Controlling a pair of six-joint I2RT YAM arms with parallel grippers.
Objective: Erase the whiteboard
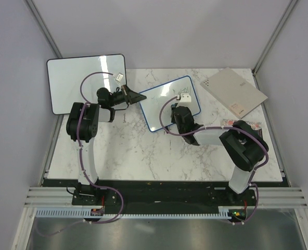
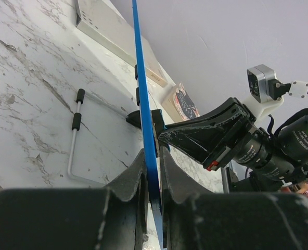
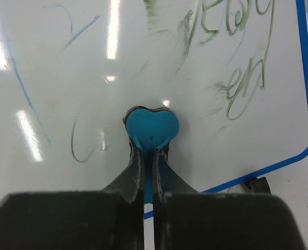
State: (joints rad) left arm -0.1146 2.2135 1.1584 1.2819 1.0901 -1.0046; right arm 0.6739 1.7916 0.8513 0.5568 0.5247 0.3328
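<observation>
The left hand point(image 2: 153, 172) is closing narrowly on the blue frame of the whiteboard point(image 1: 159, 107), gripping its left edge. This is probably bracing the board so that it is not sliding while being rubbed. The board is sitting mid-tabletop, toward the far edge, and a wire stand point(image 2: 73, 140) is seemingly propping it at a tilt.

The right hand point(image 3: 150, 153) is pinching a blue heart-shaped eraser point(image 3: 152, 127) and holding its face against the white surface. The green handwriting point(image 3: 237, 88) is lying beyond it, toward the board's corner, smudged but not yet wiped away.

A larger black-framed board point(image 1: 86, 83) is overhanging the far left corner. A flat grey slab point(image 1: 234, 92) is lying at the far right corner; I cannot tell whether it is a box or a pad. Nothing in view is showing any contents.
</observation>
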